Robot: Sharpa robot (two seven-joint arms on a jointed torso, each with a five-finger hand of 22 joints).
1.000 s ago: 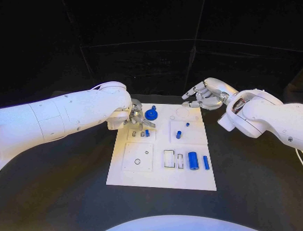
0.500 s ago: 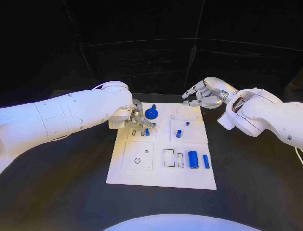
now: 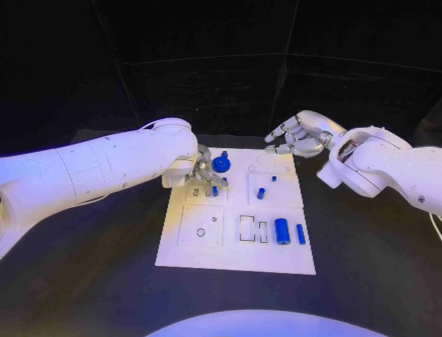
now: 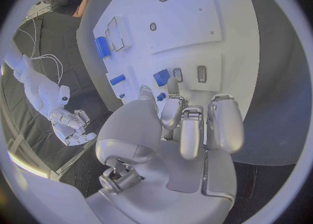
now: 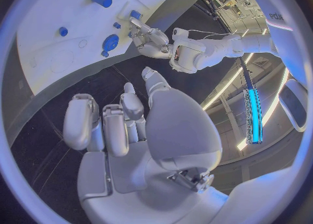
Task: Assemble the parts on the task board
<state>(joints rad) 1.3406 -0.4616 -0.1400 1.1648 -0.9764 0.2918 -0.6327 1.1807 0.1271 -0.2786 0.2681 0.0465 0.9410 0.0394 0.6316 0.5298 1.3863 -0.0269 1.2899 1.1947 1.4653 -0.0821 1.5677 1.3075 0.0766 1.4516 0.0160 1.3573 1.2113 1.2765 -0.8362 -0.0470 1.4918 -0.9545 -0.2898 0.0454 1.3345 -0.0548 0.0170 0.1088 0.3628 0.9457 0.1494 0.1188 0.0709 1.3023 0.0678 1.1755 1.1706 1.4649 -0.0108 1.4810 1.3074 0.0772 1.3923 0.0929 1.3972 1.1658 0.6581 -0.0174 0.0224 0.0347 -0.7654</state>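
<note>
From the head view, my left hand (image 3: 202, 170) had barely shifted over the white task board (image 3: 236, 253), fingers by a small blue part (image 3: 213, 191). Left wrist view: fingers curled, grip unclear. Right wrist view: right hand (image 5: 124, 125) loosely apart, empty, beyond the board.

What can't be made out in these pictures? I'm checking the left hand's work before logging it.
- Head view: the left hand covers the task board beneath it; whether its fingers hold a part is unclear.
- Left wrist view: the small blue part sits by the fingers; contact can't be judged.
- Head view: the board's small holes and slots are too small to tell whether filled.
- Right hand: nothing visible in it.
</note>
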